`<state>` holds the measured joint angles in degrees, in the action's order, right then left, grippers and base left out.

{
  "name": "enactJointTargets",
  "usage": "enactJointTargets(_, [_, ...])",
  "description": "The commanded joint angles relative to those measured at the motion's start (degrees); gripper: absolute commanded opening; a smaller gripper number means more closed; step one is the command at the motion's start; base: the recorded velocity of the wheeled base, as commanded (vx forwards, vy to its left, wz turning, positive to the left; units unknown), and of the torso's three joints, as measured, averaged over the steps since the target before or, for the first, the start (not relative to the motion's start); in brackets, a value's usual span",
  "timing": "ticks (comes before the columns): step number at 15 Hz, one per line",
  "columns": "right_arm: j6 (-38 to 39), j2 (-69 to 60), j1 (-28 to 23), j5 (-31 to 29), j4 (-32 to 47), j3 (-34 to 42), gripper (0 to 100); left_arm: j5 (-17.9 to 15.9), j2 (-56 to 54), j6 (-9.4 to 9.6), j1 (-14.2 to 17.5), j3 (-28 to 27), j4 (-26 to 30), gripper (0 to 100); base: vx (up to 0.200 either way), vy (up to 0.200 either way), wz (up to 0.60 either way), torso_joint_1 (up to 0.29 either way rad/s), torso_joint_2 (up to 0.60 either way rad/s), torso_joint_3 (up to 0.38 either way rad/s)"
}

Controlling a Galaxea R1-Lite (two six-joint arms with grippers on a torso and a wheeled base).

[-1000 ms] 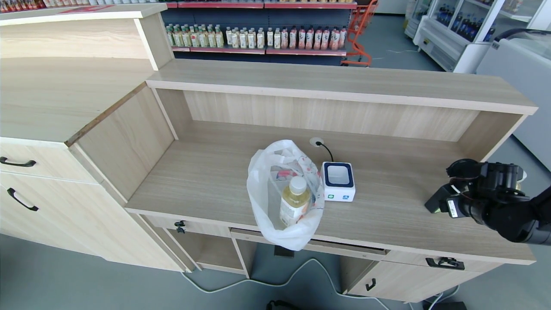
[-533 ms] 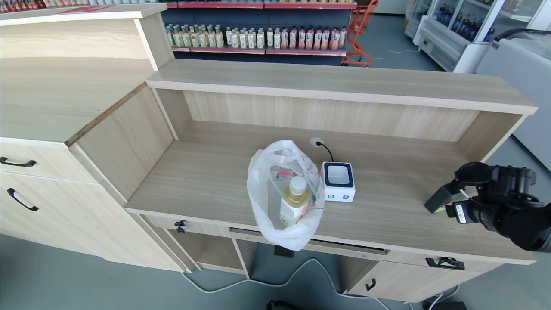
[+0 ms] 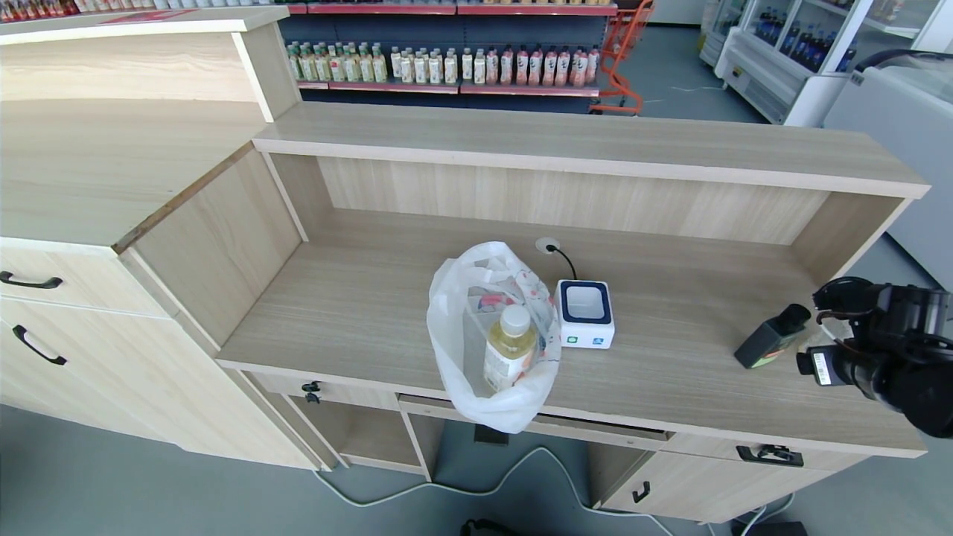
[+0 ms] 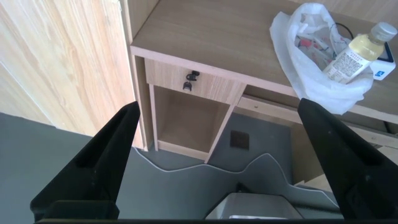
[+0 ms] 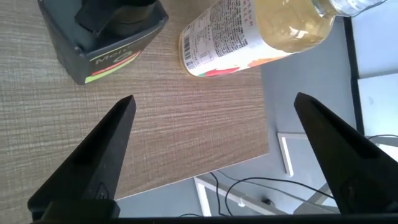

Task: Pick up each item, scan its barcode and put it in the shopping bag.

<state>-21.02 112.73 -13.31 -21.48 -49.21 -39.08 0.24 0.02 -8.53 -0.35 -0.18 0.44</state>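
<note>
While the right gripper (image 5: pixel 214 106) hangs over the counter's (image 3: pixel 357 313) right end with its fingers spread wide and nothing between them, a dark squarish bottle (image 3: pixel 770 337) with a black cap sits just beside it, at about 9 o'clock from the arm in the head view. A pale-yellow drink bottle (image 5: pixel 261 28) stands upright near the dark one. Its neck is cut off at the frame edge, and in the head view the arm hides it.

Well apart, at 9 o'clock from the dark bottle, stands the white scanner (image 3: pixel 585 313). Right against its 9 o'clock side is the shopping bag (image 3: pixel 454 327), mouth open. It holds an upright bottle (image 3: pixel 510 346) of yellow drink and some small packets (image 3: pixel 491 301) too crumpled to make out.

The left gripper (image 4: pixel 219 109) hangs out in front of the counter, over the grey floor (image 4: pixel 56 143), with its fingers also apart and empty.
</note>
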Motion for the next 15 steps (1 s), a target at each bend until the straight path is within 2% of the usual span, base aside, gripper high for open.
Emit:
enactJointTargets(1, [0.0,1.3,-0.8,0.1,-0.4,-0.8,100,0.0,0.0,0.01,0.0,0.0,0.0,100,0.000,0.000,0.00,0.000,0.00,0.000])
enactJointTargets(10, [0.1,5.3,-0.7,0.6,-0.4,-6.3,100,0.1,0.0,-0.08,0.0,0.0,0.0,100,0.000,0.000,0.00,0.000,0.00,0.000])
enactJointTargets(15, [0.3,7.5,0.8,3.8,-0.4,-7.8,100,0.0,0.0,0.01,0.0,0.0,0.0,100,0.000,0.000,0.00,0.000,0.00,0.000])
